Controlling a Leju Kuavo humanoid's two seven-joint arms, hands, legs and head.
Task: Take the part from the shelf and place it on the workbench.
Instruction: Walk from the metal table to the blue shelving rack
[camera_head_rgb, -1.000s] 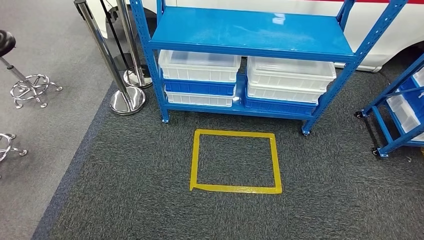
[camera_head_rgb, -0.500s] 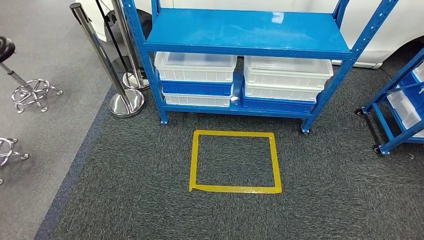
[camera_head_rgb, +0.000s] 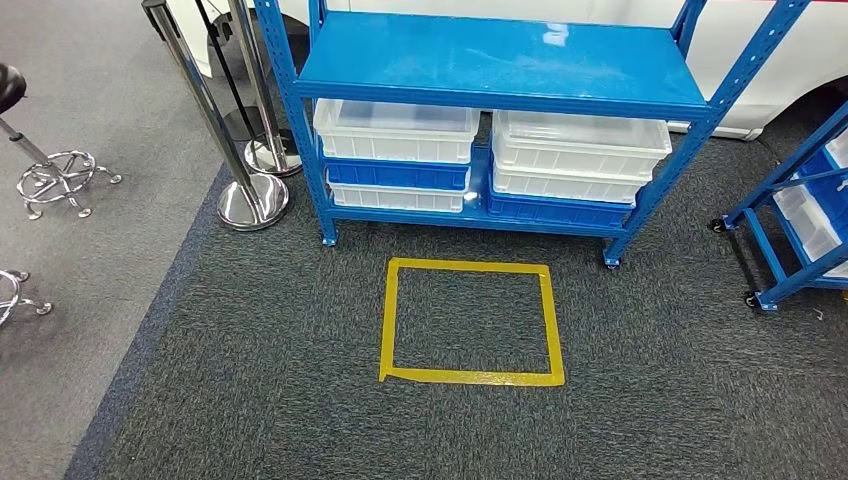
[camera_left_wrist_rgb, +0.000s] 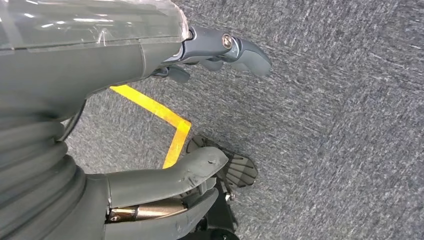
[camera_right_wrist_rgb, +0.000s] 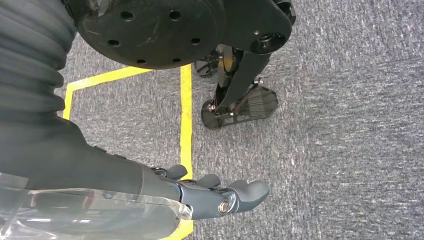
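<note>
We face the blue shelf (camera_head_rgb: 500, 65); left hand (camera_left_wrist_rgb: 200, 55) and right hand (camera_right_wrist_rgb: 210, 192) hang released, grasping nothing, above carpet (camera_head_rgb: 650, 380).

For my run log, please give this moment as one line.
stage: facing shelf | left hand: holds nothing | right hand: holds nothing

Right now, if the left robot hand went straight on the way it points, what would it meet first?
Probably the grey carpet: the left robot hand hangs empty, fingers toward the floor, nothing between. Depth is unclear.
</note>
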